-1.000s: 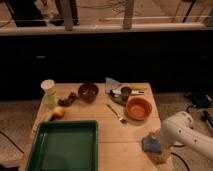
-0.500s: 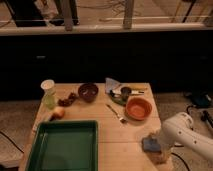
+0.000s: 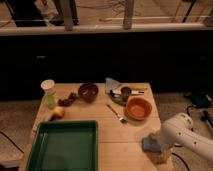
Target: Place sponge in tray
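The blue-grey sponge (image 3: 149, 144) lies on the wooden table (image 3: 125, 135) near its front right corner. The dark green tray (image 3: 37, 150) sits at the front left of the table, with nothing showing inside it. My gripper (image 3: 159, 149) reaches in from the right at the end of the white arm (image 3: 182, 132). It is low over the table, right against the sponge's right side. The sponge is well to the right of the tray, with bare wood between them.
An orange bowl (image 3: 138, 107) stands just behind the sponge, with a fork (image 3: 116, 114) to its left. A brown bowl (image 3: 88, 91), a green cup (image 3: 48, 94), small food items (image 3: 58, 113) and clutter (image 3: 122, 90) line the back. The table edge is close on the right.
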Action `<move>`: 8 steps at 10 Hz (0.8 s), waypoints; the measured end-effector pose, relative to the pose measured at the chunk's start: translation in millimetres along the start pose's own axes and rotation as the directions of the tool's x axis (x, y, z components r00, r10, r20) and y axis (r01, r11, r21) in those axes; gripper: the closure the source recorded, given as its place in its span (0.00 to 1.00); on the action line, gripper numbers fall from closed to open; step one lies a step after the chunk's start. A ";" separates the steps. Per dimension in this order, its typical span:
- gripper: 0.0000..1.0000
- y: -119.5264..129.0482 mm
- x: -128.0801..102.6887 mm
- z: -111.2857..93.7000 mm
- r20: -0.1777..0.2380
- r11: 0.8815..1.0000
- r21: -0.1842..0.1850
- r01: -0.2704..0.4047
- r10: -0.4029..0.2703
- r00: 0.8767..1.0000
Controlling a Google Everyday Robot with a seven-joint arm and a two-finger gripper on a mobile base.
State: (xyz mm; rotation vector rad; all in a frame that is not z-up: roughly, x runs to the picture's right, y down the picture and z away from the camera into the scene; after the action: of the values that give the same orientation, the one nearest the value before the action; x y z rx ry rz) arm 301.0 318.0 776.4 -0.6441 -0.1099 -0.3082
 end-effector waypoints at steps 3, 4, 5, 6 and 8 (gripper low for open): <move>0.26 0.3 -0.2 0.4 -0.002 1.000 0.002 -0.004 0.004 1.000; 0.30 0.3 -0.1 0.6 -0.003 1.000 0.003 -0.006 0.006 1.000; 0.31 0.3 0.2 0.9 -0.004 1.000 0.004 -0.008 0.008 1.000; 0.33 0.3 0.4 1.0 -0.004 1.000 0.005 -0.009 0.009 1.000; 0.51 -0.6 0.7 0.2 -0.003 1.000 0.008 -0.012 0.012 1.000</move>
State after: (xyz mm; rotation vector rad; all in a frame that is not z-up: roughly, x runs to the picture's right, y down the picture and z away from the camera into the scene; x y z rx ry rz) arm 301.5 317.4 777.0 -0.6358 -0.1038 -0.2970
